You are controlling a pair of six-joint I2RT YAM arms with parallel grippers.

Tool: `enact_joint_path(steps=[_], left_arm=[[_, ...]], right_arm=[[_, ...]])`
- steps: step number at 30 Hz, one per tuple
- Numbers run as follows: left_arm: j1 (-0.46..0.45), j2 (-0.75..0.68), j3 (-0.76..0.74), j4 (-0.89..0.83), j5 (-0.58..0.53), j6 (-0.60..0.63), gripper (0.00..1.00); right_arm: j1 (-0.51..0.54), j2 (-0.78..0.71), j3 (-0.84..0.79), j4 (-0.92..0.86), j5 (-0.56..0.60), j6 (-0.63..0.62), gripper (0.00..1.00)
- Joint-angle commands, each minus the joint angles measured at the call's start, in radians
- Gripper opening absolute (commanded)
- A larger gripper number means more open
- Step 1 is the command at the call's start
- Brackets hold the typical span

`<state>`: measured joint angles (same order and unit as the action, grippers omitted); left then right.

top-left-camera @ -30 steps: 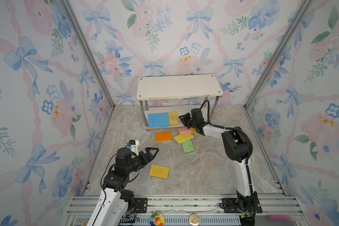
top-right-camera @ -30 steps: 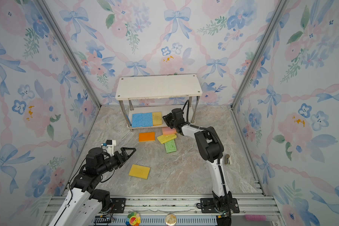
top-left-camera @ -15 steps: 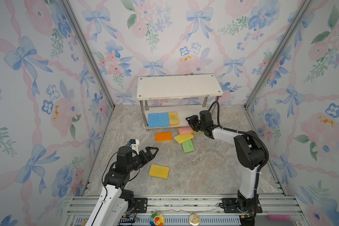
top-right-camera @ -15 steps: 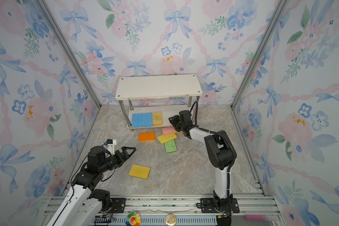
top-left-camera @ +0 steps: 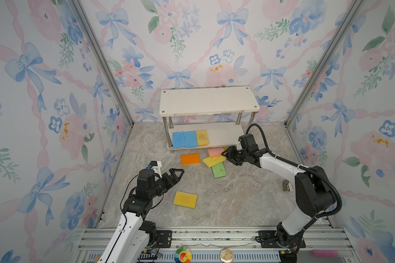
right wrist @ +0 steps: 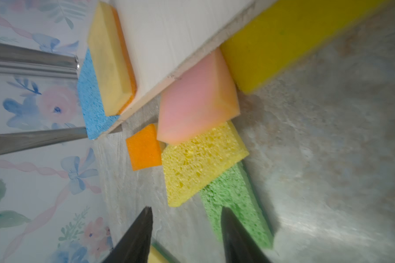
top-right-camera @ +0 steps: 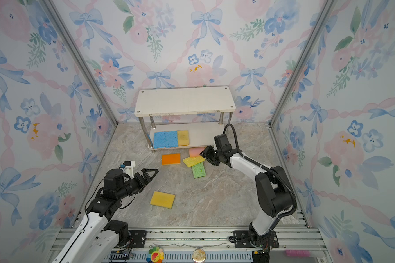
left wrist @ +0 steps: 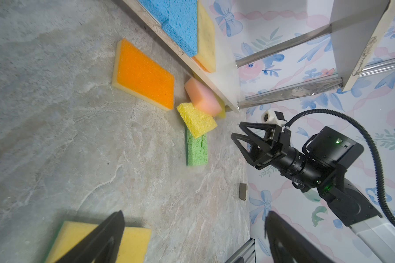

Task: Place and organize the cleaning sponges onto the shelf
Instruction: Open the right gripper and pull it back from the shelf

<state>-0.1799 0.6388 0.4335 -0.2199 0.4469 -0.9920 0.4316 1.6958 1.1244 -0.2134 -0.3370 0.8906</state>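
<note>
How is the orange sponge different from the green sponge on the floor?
The orange sponge lies on its own; the green sponge has a yellow sponge resting across one end. The orange sponge lies sideways along the shelf front; the green sponge points away from it. Both lie flat on the floor, not yet shelved.

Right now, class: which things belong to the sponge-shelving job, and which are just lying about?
Job: shelf; two blue sponges and tan sponge on its lower board; orange sponge, pink sponge, porous yellow sponge, green sponge, front yellow sponge on the table.

Lying about: small grey block; colourful toy, round disc and pink bar at the front edge.
</note>
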Motion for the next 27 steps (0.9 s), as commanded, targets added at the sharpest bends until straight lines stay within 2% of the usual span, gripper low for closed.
enact_joint_path(steps=[1,5,11,27], left_arm=[[0.007,-0.007,-0.022,0.027,-0.017,-0.017,0.98],[0.007,-0.020,-0.033,0.034,-0.025,-0.034,0.98],[0.008,-0.016,-0.038,0.036,-0.027,-0.036,0.98],[0.008,0.013,-0.017,0.035,-0.008,-0.013,0.98]], right_arm=[[-0.019,-0.026,-0.022,-0.150,-0.035,-0.152,0.52],[-0.057,-0.013,-0.031,-0.142,-0.042,-0.150,0.51],[-0.104,0.027,-0.007,-0.039,-0.067,-0.086,0.53],[-0.105,0.243,0.218,0.001,-0.060,-0.041,0.65]])
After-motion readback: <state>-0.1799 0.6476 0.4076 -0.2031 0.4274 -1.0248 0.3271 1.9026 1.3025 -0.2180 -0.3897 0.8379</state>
